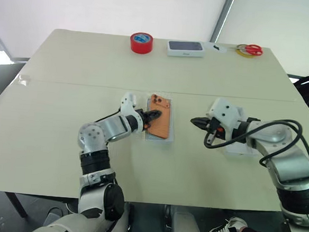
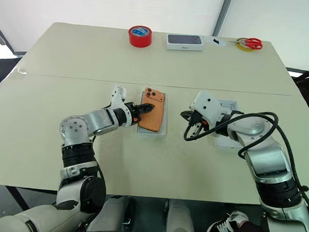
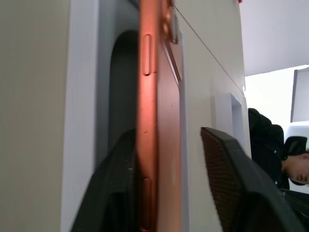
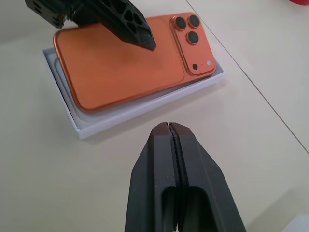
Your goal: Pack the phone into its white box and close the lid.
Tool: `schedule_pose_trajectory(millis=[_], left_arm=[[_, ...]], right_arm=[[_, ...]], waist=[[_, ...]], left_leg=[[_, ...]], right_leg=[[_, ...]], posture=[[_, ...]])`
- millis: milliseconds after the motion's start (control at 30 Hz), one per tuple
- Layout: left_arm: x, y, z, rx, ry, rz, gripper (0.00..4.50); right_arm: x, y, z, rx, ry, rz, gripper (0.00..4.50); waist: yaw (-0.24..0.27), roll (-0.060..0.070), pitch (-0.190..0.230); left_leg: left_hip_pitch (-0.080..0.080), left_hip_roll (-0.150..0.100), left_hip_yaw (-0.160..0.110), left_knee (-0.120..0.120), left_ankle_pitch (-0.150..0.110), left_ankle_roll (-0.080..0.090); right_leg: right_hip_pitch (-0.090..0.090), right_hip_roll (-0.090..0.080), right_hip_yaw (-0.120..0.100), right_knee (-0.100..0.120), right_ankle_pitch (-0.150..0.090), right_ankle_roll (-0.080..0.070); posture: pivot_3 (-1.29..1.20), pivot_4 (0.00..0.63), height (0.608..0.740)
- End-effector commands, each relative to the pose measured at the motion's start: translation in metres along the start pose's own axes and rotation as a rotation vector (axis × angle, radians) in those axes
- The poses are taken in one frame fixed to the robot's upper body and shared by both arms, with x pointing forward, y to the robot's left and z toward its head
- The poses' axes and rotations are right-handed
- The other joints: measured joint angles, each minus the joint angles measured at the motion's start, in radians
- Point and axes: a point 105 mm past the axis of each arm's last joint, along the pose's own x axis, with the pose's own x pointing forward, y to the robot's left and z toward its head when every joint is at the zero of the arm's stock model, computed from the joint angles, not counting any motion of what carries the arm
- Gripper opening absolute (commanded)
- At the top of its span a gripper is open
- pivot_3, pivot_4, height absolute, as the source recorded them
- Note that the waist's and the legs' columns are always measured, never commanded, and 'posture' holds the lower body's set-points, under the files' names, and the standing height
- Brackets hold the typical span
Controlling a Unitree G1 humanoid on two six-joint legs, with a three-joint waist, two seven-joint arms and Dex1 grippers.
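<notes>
Status of the task: the phone (image 4: 126, 65) lies back side up in the white box (image 4: 126, 112), near the middle of the table (image 1: 51, 156) — but it is not fully seated. In the right wrist view its camera end lies within the box wall but the other end sits raised above the tray, so you should treat the insertion as nearly done, not done. The lid (image 2: 226, 138) lies on the table towards the right edge, partly hidden behind the right arm; it is not yet on the box. Remaining steps, by this reading: press the phone flat into the tray, fetch the lid, fit it over the box.

Left gripper (image 1: 153, 116): its fingers (image 3: 241, 193) are spread, one on each side of the phone's long edge. The left wrist view shows a clear gap between the phone's back and the finger on that side; the other finger sits close against the phone's underside, and you cannot tell whether it touches. In the right wrist view one fingertip hovers just over the orange back. Judge this as a released or releasing grip — nothing is pinched.

Right gripper (image 4: 173, 130): its fingers are pressed together and hold nothing. It hangs over bare table just beside the box, between box and lid.
</notes>
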Motion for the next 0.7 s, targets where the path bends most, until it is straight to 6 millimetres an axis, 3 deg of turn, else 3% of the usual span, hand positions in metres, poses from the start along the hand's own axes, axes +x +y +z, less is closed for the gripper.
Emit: schedule_pose_trajectory(millis=[33, 67, 333, 433, 533, 633, 700], left_arm=[[0.001, -0.021, -0.006, -0.001, 0.005, -0.088, 3.92], [-0.003, -0.020, -0.004, 0.003, -0.001, -0.093, 4.38], [-0.038, -0.017, 0.024, 0.154, -0.063, -0.069, 4.38], [-0.059, -0.012, 0.044, 0.292, -0.115, -0.004, 4.38], [-0.067, -0.014, 0.052, 0.365, -0.133, 0.008, 4.38], [-0.072, -0.009, 0.059, 0.446, -0.163, 0.062, 3.52], [-0.072, 0.009, 0.058, 0.567, -0.134, 0.191, 2.58]], right_arm=[[-0.003, -0.001, 0.007, -0.032, -0.020, -0.009, 0.00], [-0.002, -0.001, 0.006, -0.032, -0.019, -0.008, 0.00], [0.004, 0.002, 0.005, -0.037, -0.004, 0.005, 0.00], [0.015, -0.003, -0.001, -0.036, 0.049, -0.026, 0.00], [0.024, -0.006, -0.008, -0.040, 0.090, -0.049, 0.00], [0.033, -0.012, -0.013, -0.022, 0.126, -0.086, 0.00], [0.041, -0.016, -0.017, -0.034, 0.162, -0.116, 0.00]], waist=[[-0.001, 0.000, 0.000], [-0.002, 0.000, 0.000], [-0.003, 0.000, 0.000], [-0.005, 0.000, 0.000], [0.000, 0.000, 0.000], [0.001, 0.000, 0.000], [-0.002, 0.000, 0.000]], left_leg=[[0.000, 0.000, 0.000, 0.000, 0.000, 0.000], [0.000, 0.000, 0.000, 0.000, 0.000, 0.000], [0.000, 0.001, 0.000, 0.000, 0.000, 0.000], [0.000, 0.001, 0.000, 0.000, 0.000, 0.000], [0.001, 0.001, 0.000, 0.000, 0.000, 0.000], [0.000, 0.000, -0.001, 0.000, 0.000, 0.000], [0.000, -0.001, 0.001, 0.000, 0.000, 0.000]], right_leg=[[0.000, 0.000, 0.000, 0.000, 0.000, 0.000], [0.000, 0.000, 0.000, 0.000, 0.000, 0.000], [0.000, 0.001, 0.000, 0.000, 0.000, 0.000], [-0.001, 0.001, 0.000, 0.001, 0.000, 0.000], [-0.001, 0.001, 0.000, 0.001, 0.000, 0.000], [0.000, 0.000, 0.000, 0.000, 0.000, -0.001], [0.000, -0.001, 0.001, 0.000, 0.000, -0.001]], posture=[[0.00, 0.150, 0.736], [0.00, 0.150, 0.736], [0.00, 0.150, 0.736], [0.00, 0.150, 0.736], [0.00, 0.150, 0.736], [0.00, 0.150, 0.736], [0.00, 0.150, 0.736]])
